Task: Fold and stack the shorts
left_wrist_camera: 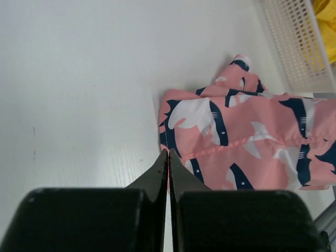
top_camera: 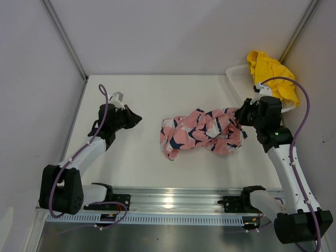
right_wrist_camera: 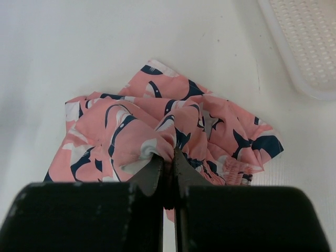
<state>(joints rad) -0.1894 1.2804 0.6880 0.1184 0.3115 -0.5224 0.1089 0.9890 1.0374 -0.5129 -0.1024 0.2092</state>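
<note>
The pink printed shorts (top_camera: 202,132) lie crumpled at the middle of the table. My right gripper (top_camera: 239,122) is shut on a bunched fold of the pink shorts (right_wrist_camera: 157,131) at their right end. My left gripper (top_camera: 137,119) is shut and empty, above the bare table left of the shorts, which show in the left wrist view (left_wrist_camera: 247,142). The yellow shorts (top_camera: 270,71) lie heaped in the white mesh basket (top_camera: 240,79) at the back right; a yellow corner shows in the left wrist view (left_wrist_camera: 326,26).
The white mesh basket (left_wrist_camera: 299,47) stands near the right wall, its rim also in the right wrist view (right_wrist_camera: 304,47). A metal rail (top_camera: 173,202) runs along the near table edge. Grey walls enclose the left, back and right sides.
</note>
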